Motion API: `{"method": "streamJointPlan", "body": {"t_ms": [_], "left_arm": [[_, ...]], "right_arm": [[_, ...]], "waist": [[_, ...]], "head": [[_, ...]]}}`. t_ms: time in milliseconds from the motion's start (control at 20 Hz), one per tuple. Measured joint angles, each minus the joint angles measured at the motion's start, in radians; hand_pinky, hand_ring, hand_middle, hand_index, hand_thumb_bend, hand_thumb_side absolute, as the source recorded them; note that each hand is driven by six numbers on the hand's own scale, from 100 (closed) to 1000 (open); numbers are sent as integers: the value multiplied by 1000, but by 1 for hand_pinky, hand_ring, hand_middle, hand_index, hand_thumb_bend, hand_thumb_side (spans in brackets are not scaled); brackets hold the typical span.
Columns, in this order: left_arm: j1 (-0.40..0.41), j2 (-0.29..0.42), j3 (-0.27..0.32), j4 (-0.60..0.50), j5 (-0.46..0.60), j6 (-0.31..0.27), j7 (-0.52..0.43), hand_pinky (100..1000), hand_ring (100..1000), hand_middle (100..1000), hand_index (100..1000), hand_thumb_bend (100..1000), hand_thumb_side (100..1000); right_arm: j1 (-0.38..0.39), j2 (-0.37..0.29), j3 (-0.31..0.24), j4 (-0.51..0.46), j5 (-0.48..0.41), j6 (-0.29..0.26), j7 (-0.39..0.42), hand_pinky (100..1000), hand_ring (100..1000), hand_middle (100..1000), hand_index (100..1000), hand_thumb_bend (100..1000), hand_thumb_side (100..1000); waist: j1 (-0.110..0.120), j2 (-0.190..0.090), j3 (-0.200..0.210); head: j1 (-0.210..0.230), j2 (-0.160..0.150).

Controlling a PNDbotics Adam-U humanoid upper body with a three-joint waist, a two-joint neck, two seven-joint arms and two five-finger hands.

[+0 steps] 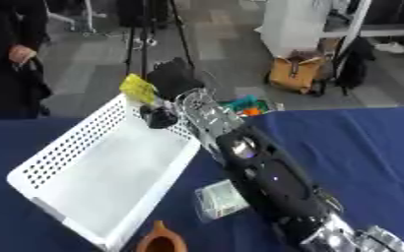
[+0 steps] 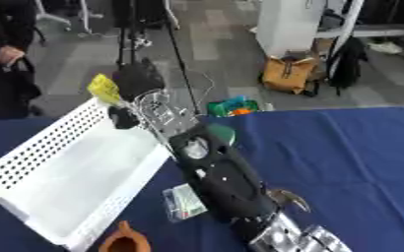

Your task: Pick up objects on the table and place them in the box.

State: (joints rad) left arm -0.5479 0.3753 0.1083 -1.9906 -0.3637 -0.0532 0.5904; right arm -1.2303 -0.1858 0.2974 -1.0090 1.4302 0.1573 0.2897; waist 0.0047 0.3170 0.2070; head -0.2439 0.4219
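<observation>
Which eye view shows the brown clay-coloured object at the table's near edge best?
The right eye view: the brown object shows more of its rounded body beside the white basket. In the left eye view the bottom edge cuts it lower.

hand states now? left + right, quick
Left hand: not in view.
Right hand: above the far end of the white box, shut on a yellow object.
</observation>
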Motion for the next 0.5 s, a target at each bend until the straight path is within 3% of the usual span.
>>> {"method": "streamJointPlan", "body": {"t_ms": [150,200,350,500], "left_arm": [[-2,-4,0,0,1,0,0,830,916,844,839,100,1000],[-3,-7,0,0,1,0,0,829,916,843,838,100,1000],[-5,-8,0,0,3,0,0,830,916,843,838,100,1000],[-5,-8,0,0,4,0,0,830,915,843,838,100,1000]], "right_arm": [[0,5,11,-15,0,-15,33,940,755,340,441,100,579],[0,5,13,-22,0,-19,43,937,783,368,548,100,698],[0,5,22,-34,-13,-42,97,941,803,424,619,100,768],[0,5,33,-58,-32,-69,187,950,840,529,708,163,870]], "waist": [[-1,0,-2],[-2,0,-2],[-3,0,-2],[-6,0,-4]], "head": [[7,8],[9,8],[13,11],[15,17]]}}
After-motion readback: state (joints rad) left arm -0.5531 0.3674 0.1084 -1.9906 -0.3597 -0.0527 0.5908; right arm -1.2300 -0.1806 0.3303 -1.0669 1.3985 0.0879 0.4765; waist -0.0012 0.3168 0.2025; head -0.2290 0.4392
